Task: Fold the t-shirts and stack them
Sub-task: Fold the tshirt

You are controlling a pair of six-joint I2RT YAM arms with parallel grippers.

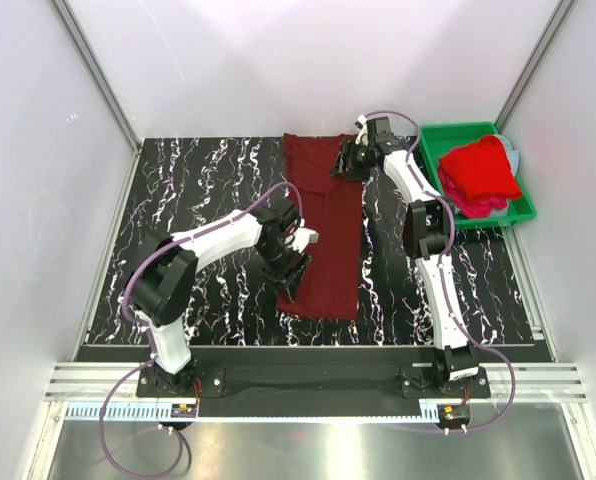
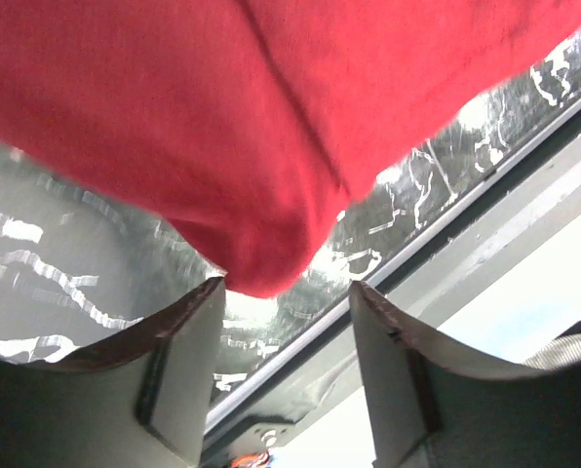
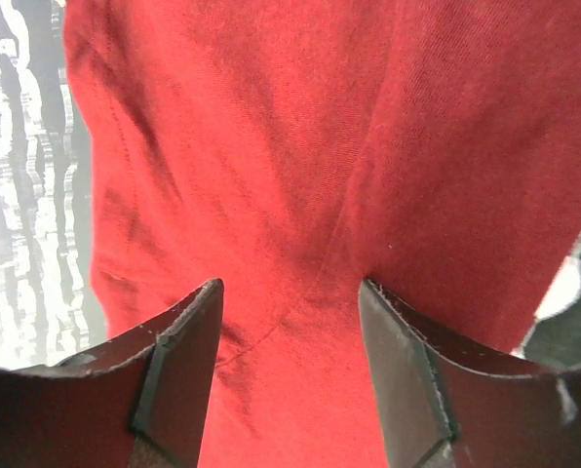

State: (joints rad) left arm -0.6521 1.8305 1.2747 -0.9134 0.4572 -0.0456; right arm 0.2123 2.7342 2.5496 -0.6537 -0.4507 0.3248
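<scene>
Marbled table (image 1: 198,190): work surface, maroon shirt (image 1: 328,230) laid down its middle
Maroon shirt: flat, narrowed to a long strip running far to near, likely ready for a crosswise fold
Bin (image 1: 433,135): far right, beside the strip's far end; holds a crumpled red shirt (image 1: 478,165) over a pink one (image 1: 476,210), apparently awaiting their turn
Left gripper (image 1: 292,275): fingers wide at the strip's near left edge, a cloth corner between them, unclamped
Right gripper (image 1: 340,160): fingers wide over the far right edge, nothing pinched
</scene>
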